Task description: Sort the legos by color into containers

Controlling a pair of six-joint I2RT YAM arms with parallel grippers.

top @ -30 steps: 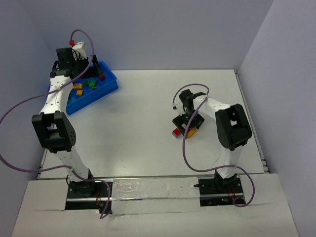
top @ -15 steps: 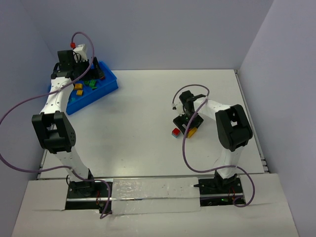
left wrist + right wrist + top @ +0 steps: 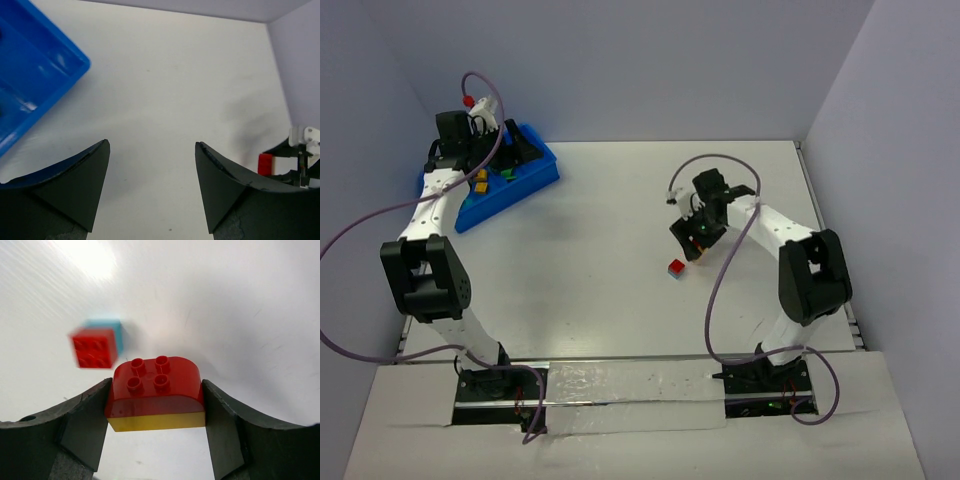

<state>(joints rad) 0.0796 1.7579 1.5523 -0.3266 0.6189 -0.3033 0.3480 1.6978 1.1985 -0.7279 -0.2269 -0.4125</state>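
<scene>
Snugly in the right gripper (image 3: 156, 402), a rounded red-over-yellow four-stud brick (image 3: 155, 385) (left gripper (image 3: 151, 147) wide, empty)

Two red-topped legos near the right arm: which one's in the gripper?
The rounded red-on-yellow brick, clamped in the right gripper. The square red-on-teal brick lies free on the table.

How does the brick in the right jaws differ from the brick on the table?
The held brick is red over yellow, round-cornered; the loose brick is square, red over light blue. The held brick sits gripped between the jaws; the loose brick lies free. Both show four studs.
</scene>
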